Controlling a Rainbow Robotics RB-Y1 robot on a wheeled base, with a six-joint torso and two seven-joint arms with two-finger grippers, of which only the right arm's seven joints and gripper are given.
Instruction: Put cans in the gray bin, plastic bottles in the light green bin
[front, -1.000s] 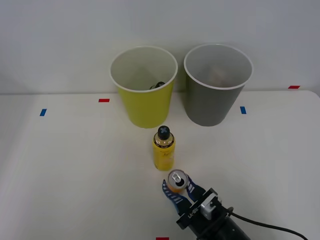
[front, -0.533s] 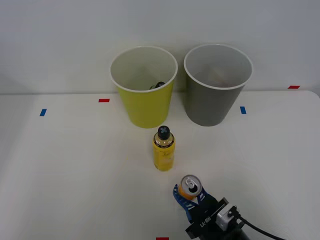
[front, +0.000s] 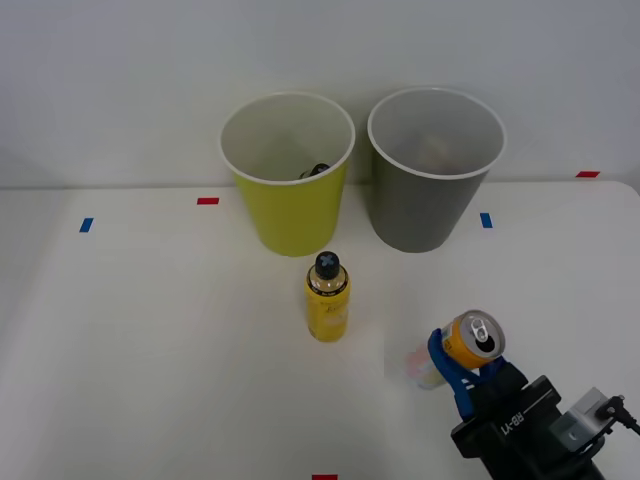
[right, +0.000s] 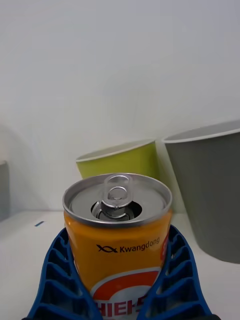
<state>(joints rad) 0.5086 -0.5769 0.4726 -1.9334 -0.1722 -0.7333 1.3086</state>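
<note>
An orange can (front: 470, 340) with a silver pull-tab top hangs above the table at the front right, tilted, with my right gripper (front: 462, 368) shut on it. In the wrist view the can (right: 118, 235) sits between the blue ribbed fingers (right: 52, 280). A yellow plastic bottle (front: 327, 297) with a black cap stands upright mid-table, left of the can. Behind it stands the light green bin (front: 289, 175), with a dark object just visible inside. The gray bin (front: 433, 170) stands to its right at the back, also seen as gray bin (right: 210, 190) beside the light green bin (right: 122, 160).
Red tape marks (front: 208, 201) and blue tape marks (front: 486, 220) lie on the white table. A white wall rises right behind the bins. The table's right edge runs near a red mark (front: 588, 174).
My right gripper has lifted the orange can off the table and carried it to the right, away from the bottle. The bottle and both bins have not moved.
</note>
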